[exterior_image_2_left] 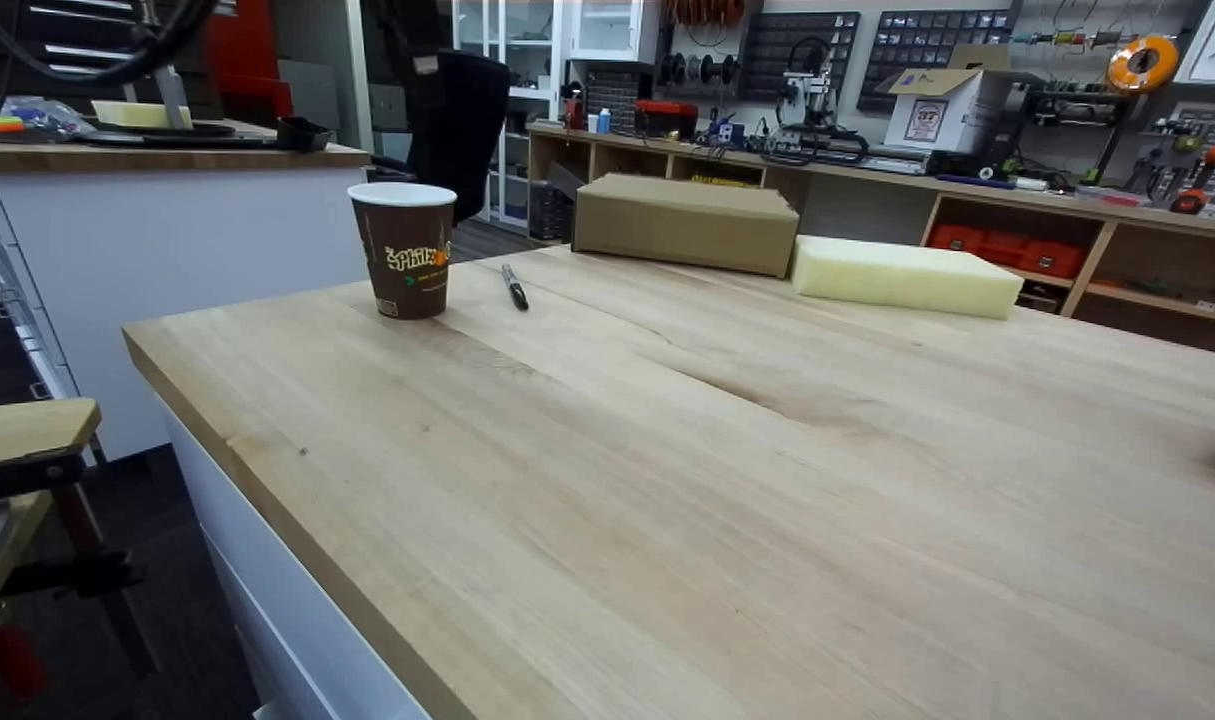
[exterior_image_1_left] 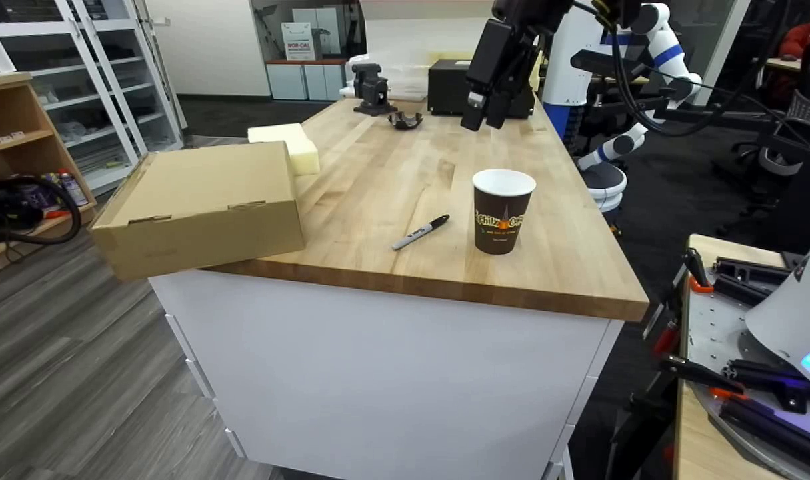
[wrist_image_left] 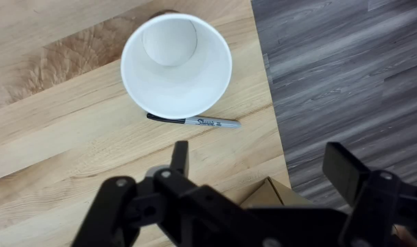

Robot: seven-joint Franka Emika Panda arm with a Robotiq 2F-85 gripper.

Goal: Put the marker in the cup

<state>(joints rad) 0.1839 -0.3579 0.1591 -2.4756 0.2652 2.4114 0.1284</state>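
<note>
With the cup (exterior_image_1_left: 503,223) as the dial's centre in an exterior view, it stands upright by the near edge of the table (exterior_image_1_left: 378,187). The marker (exterior_image_1_left: 421,232) lies flat on that wood, just beside the cup but apart from it at nine o'clock, its black end toward two. Farther out at nine sits a cardboard box (exterior_image_1_left: 198,207), jutting past the edge. Beyond it, toward ten, rests a pale yellow foam block (exterior_image_1_left: 288,143). At twelve the jaws hang above the table; the wrist view shows them spread wide apart. Behind them, between eleven and twelve, stands a black box (exterior_image_1_left: 446,90).
</note>
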